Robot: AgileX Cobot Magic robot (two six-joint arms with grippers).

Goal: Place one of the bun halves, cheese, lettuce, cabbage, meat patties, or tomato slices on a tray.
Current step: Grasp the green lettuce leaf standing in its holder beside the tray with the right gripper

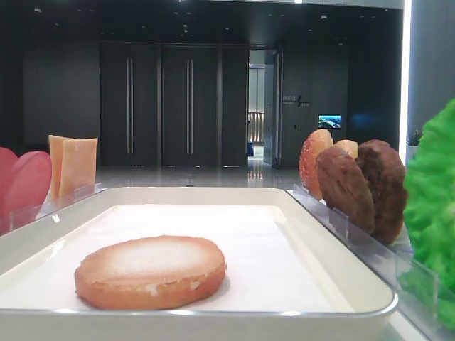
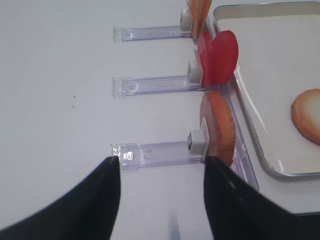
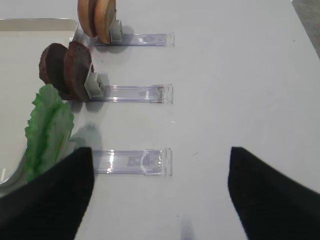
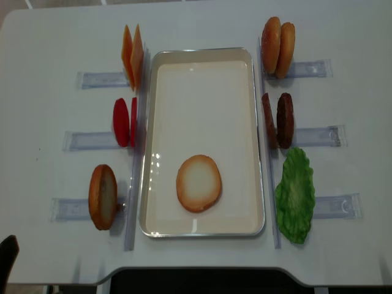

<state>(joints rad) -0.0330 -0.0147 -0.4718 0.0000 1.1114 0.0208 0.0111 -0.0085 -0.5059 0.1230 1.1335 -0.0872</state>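
Observation:
One bun half (image 4: 199,183) lies flat, pale face up, in the white tray (image 4: 202,67), near its front end (image 1: 151,271). On the tray's right, upright in holders, stand two bun halves (image 4: 278,47), two meat patties (image 4: 278,120) and the lettuce (image 4: 295,194). On its left stand cheese (image 4: 132,56), tomato slices (image 4: 124,122) and another bun half (image 4: 103,196). No cabbage is in view. My left gripper (image 2: 162,165) is open and empty above the table beside that bun half (image 2: 220,127). My right gripper (image 3: 161,152) is open and empty, right of the lettuce (image 3: 47,130).
Clear plastic holder rails (image 4: 101,79) run outward from both long sides of the tray, one under each gripper (image 3: 132,162) (image 2: 155,152). The white table's front edge (image 4: 196,272) is close in front of the tray. A dark hall fills the background.

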